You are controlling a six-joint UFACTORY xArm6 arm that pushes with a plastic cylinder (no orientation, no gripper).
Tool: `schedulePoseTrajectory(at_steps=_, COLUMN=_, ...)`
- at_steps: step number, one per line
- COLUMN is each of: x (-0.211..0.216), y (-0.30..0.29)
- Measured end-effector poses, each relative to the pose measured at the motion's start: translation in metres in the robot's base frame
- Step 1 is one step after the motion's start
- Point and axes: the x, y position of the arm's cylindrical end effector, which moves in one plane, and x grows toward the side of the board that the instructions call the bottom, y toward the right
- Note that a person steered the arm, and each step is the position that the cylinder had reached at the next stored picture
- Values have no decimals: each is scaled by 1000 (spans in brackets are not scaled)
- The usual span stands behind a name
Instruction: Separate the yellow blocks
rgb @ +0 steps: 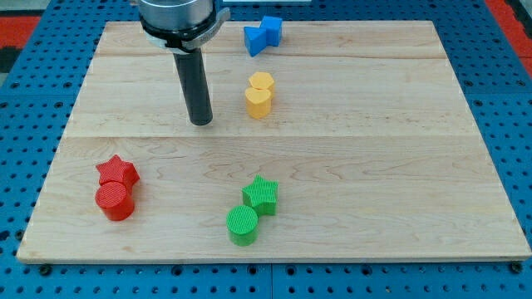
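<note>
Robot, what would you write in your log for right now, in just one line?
step: separate yellow blocks | my tip: left of yellow blocks, apart | yellow blocks: touching, not yet separated | contact: none

2 yellow blocks, 2 blue blocks, red star, red cylinder, green star, green cylinder, pale wooden board, dark rod

Two red blocks, two green blocks, seemingly two touching yellow blocks, and two blue blocks.
</note>
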Motion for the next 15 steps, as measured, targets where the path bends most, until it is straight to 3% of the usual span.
schedulePoseTrajectory(at_steps=2, x=2, y=-6)
schedulePoseTrajectory(at_steps=4, x=-60, y=-15)
schedulePoseTrajectory(at_steps=5, x=-87, y=48)
schedulePoseTrajectory(at_steps=6, x=-83, y=94)
schedulePoseTrajectory(at_steps=9, x=-75, y=107)
schedulePoseTrajectory(at_steps=10, x=-88, y=86)
schedulePoseTrajectory(at_steps=11, x=-22, y=114)
schedulePoseTrajectory(at_steps=15, x=-15, y=139)
